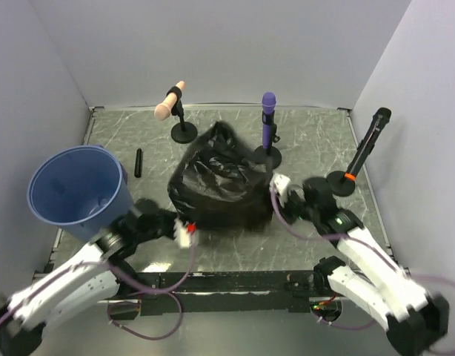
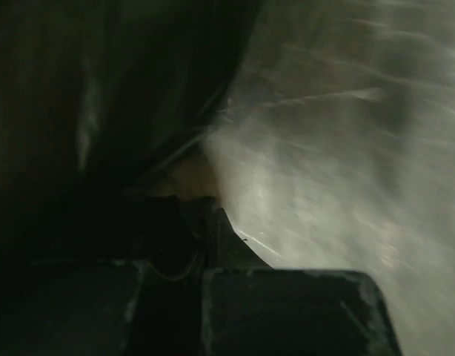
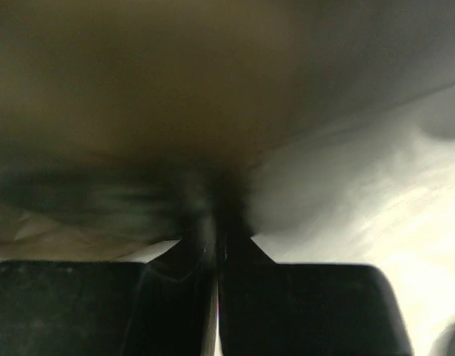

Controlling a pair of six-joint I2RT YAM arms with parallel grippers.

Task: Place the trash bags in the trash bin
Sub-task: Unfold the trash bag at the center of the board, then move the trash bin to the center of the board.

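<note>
Black, glossy, crumpled plastic makes up the black plastic trash bag [image 1: 220, 182], which is held up off the table between the two grippers with its wrinkled top peaked upward. It hides the marbled table top [image 1: 316, 137] beneath it.

The left gripper [image 1: 187, 233] meets the bag's near-left corner and the right gripper [image 1: 278, 185] meets its right edge. In the left wrist view the picture is dark and smeared. The fingertips appear drawn together on a fold of bag film, though this is hard to make out. In the right wrist view the jaws are pressed together, with blurred dark bag plastic at their tips.

The large round blue plastic trash bin [image 1: 72, 191] stands left of the bag, apart from it, mouth open upward, its base hidden by the left arm.

Behind the bag stand a pink microphone [image 1: 170, 100] and a purple microphone [image 1: 268, 111], each on a round black base. To its right is a black microphone with an orange ring [image 1: 364, 144]. A small black cylinder [image 1: 138, 162] lies between bag and bin.
</note>
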